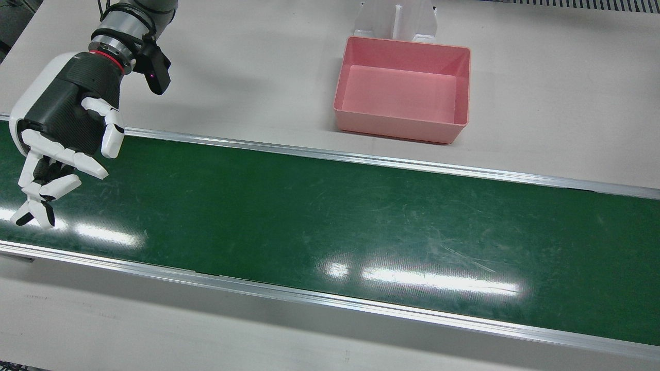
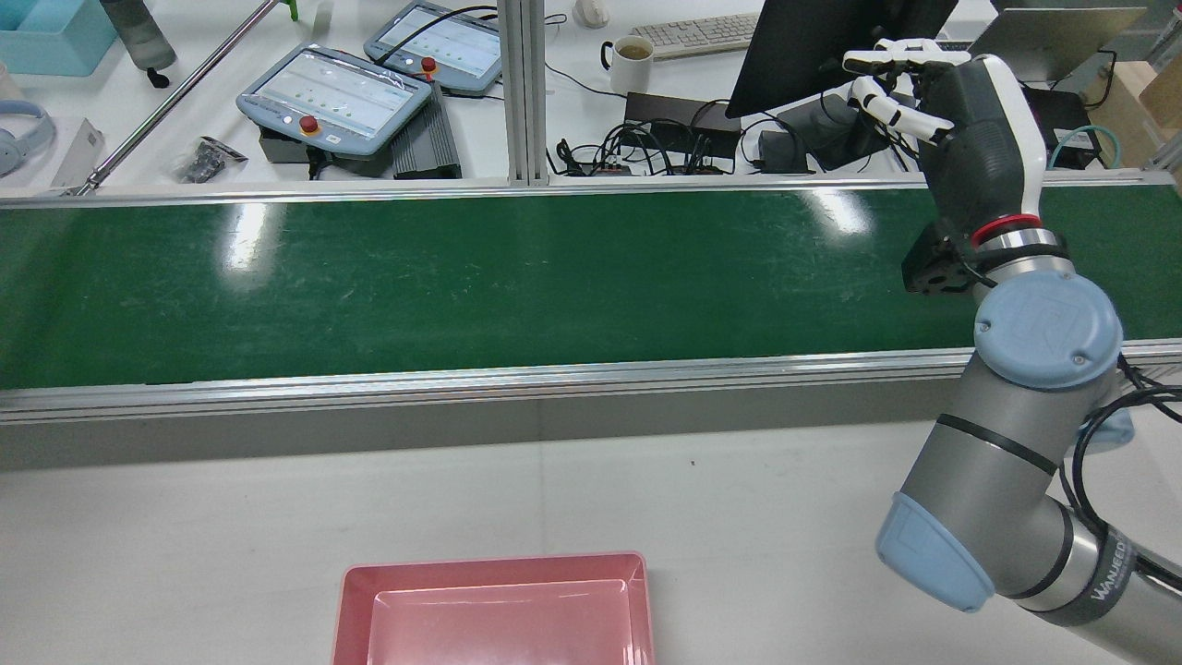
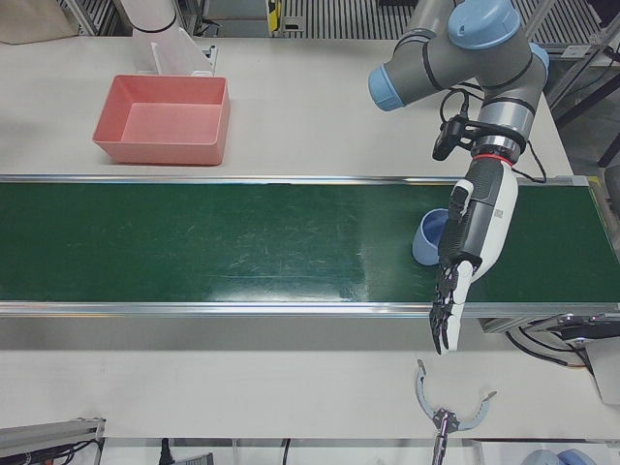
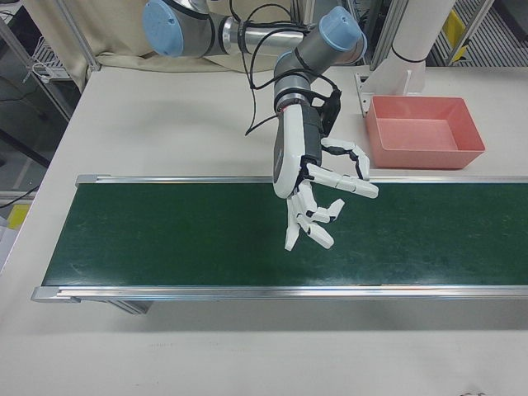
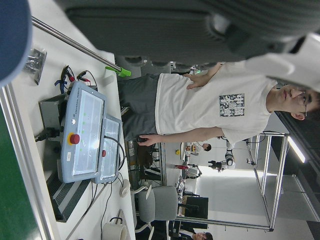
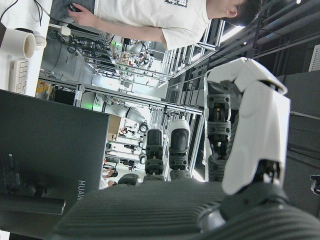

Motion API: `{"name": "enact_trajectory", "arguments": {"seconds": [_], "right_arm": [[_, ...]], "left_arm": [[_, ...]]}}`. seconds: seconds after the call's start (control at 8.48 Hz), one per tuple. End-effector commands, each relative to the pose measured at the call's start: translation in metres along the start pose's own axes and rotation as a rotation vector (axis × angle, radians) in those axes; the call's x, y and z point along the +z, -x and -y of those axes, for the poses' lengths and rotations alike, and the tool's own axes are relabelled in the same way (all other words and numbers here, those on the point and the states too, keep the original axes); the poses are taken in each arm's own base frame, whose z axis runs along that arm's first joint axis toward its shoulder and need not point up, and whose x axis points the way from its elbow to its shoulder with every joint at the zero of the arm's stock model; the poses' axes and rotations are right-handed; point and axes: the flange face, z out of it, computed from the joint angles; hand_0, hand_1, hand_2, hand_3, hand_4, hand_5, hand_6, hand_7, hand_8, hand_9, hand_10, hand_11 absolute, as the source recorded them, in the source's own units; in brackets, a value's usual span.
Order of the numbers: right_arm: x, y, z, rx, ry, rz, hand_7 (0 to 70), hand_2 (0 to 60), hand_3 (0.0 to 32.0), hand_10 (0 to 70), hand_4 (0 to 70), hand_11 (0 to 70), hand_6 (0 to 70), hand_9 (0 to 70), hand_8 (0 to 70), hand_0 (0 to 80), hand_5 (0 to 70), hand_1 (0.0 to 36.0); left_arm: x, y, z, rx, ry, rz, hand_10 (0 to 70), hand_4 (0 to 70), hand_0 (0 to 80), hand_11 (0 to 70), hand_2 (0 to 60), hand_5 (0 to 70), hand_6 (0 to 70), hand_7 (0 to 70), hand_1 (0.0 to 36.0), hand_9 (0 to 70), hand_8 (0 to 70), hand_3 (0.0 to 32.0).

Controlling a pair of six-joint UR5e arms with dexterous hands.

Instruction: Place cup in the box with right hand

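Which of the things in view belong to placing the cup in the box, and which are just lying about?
Belongs to the job:
- blue cup, on the green belt
- pink box, empty
- right hand, fingers open, holding nothing

Just lying about:
- left hand, beside the cup
- teach pendants
- mug
- keyboard
- monitor

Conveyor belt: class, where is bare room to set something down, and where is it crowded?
The belt is bare from the right hand past the pink box, itself empty. Crowded only at its other end, where the blue cup sits beside the left hand.
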Motion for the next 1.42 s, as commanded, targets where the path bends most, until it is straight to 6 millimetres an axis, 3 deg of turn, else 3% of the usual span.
{"name": "enact_trajectory", "arguments": {"seconds": [0.0, 0.12, 0.24, 0.47, 0.59, 0.71, 0.94, 1.06, 1.3], "right_arm": [[0.001, -0.026, 0.021, -0.054, -0.043, -0.013, 70.0, 37.1, 0.0, 0.0, 60.4, 0.0, 17.3, 26.6, 9.3, 53.5, 3.9, 26.0], [0.007, -0.031, 0.033, -0.075, -0.06, -0.012, 70.0, 30.4, 0.0, 0.0, 54.4, 0.0, 15.9, 25.2, 8.8, 50.7, 3.1, 21.7], [0.008, -0.033, 0.031, -0.076, -0.059, -0.013, 70.0, 27.5, 0.0, 0.0, 53.4, 0.0, 15.4, 25.0, 8.8, 49.3, 2.6, 19.4], [0.009, -0.036, 0.035, -0.082, -0.065, -0.019, 70.0, 19.4, 0.0, 0.0, 59.9, 0.0, 15.9, 26.2, 9.0, 47.1, 1.1, 13.7], [0.009, -0.037, 0.036, -0.082, -0.065, -0.019, 70.0, 2.9, 0.0, 0.0, 63.8, 0.0, 15.2, 25.7, 8.5, 44.8, 0.0, 5.3], [0.009, -0.04, 0.042, -0.091, -0.069, -0.025, 70.0, 0.0, 0.0, 0.0, 61.8, 0.0, 13.8, 24.6, 7.9, 39.6, 0.0, 0.1], [0.01, -0.055, 0.053, -0.045, -0.025, -0.028, 70.0, 0.0, 0.0, 0.2, 70.0, 0.0, 13.8, 24.7, 8.0, 45.3, 0.0, 0.0], [0.01, -0.06, 0.065, -0.015, -0.005, -0.023, 70.0, 0.0, 0.0, 1.0, 70.0, 0.6, 13.3, 23.9, 7.6, 46.2, 0.0, 0.0], [0.011, -0.062, 0.072, -0.006, 0.003, -0.026, 58.5, 0.0, 0.0, 1.9, 61.1, 2.3, 10.8, 20.2, 6.3, 46.2, 0.0, 0.0]], "left_arm": [[0.0, 0.0, 0.0, 0.0, 0.001, 0.0, 0.0, 0.0, 0.0, 0.0, 0.0, 0.0, 0.0, 0.0, 0.0, 0.0, 0.0, 0.0], [0.0, 0.0, 0.0, 0.0, 0.001, 0.0, 0.0, 0.0, 0.0, 0.0, 0.0, 0.0, 0.0, 0.0, 0.0, 0.0, 0.0, 0.0], [0.0, 0.0, 0.0, 0.0, 0.0, -0.001, 0.0, 0.0, 0.0, 0.0, 0.0, 0.0, 0.0, 0.0, 0.0, 0.0, 0.0, 0.0], [0.0, 0.0, 0.0, 0.0, 0.001, 0.0, 0.0, 0.0, 0.0, 0.0, 0.0, 0.0, 0.0, 0.0, 0.0, 0.0, 0.0, 0.0], [0.0, 0.0, 0.001, 0.0, -0.001, 0.0, 0.0, 0.0, 0.0, 0.0, 0.0, 0.0, 0.0, 0.0, 0.0, 0.0, 0.0, 0.0], [0.0, 0.0, 0.001, 0.0, -0.001, -0.001, 0.0, 0.0, 0.0, 0.0, 0.0, 0.0, 0.0, 0.0, 0.0, 0.0, 0.0, 0.0], [0.0, 0.0, 0.001, 0.0, -0.001, -0.001, 0.0, 0.0, 0.0, 0.0, 0.0, 0.0, 0.0, 0.0, 0.0, 0.0, 0.0, 0.0], [0.0, 0.0, 0.001, 0.0, -0.001, 0.0, 0.0, 0.0, 0.0, 0.0, 0.0, 0.0, 0.0, 0.0, 0.0, 0.0, 0.0, 0.0], [0.0, 0.0, 0.001, 0.0, -0.001, -0.001, 0.0, 0.0, 0.0, 0.0, 0.0, 0.0, 0.0, 0.0, 0.0, 0.0, 0.0, 0.0]]}}
